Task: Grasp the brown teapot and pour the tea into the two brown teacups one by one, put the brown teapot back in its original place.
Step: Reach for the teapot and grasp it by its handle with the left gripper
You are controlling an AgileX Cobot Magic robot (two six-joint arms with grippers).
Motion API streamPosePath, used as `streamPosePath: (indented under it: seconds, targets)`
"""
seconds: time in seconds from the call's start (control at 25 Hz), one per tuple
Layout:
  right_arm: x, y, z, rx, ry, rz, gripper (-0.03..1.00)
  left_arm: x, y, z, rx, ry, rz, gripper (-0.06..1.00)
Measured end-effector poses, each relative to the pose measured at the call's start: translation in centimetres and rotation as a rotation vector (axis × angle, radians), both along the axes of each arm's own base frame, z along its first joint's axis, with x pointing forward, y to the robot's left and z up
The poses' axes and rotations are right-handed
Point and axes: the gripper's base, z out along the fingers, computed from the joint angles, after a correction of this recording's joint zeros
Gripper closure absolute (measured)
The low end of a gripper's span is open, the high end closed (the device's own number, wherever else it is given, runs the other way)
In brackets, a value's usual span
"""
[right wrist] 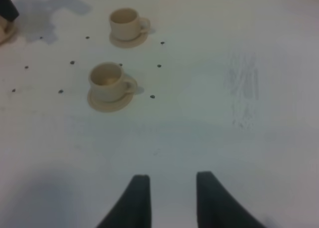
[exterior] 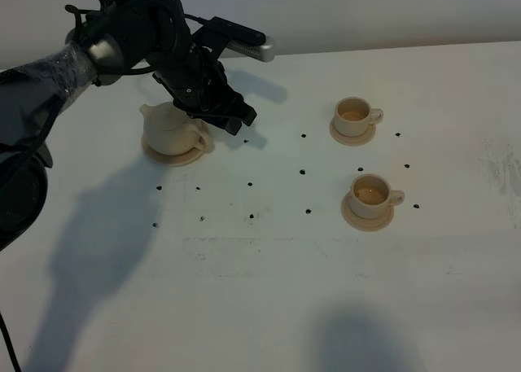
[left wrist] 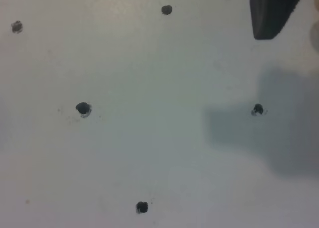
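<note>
surface: white table | marks: five dark dots | upper corner: one black fingertip, shadow beneath

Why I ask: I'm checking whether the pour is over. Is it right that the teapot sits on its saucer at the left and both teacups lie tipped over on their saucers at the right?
One thing is wrong: the two teacups stand upright on their saucers, as the exterior high view shows. The teapot does sit on its saucer at the left.

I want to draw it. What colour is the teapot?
Beige-tan teapot, clearest in the exterior high view.
</note>
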Motion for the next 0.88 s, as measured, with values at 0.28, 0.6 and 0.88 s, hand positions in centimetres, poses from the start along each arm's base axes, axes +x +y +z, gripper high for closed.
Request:
streamPosePath:
  seconds: [0.28,0.6,0.88]
  targets:
    - [0.0,0.0,0.0,0.0,0.0,0.0,0.74,-0.2,0.1,-0.7,0.014,0.036,-0.004,0.49]
    - [0.0,0.0,0.0,0.0,0.0,0.0,0.74,-0.3,0.1,-0.9,0.032,0.057,-0.011,0.49]
    - [0.0,0.0,0.0,0.0,0.0,0.0,0.74,-0.7,0.4,-1.0,0.069,0.096,-0.024,0.49]
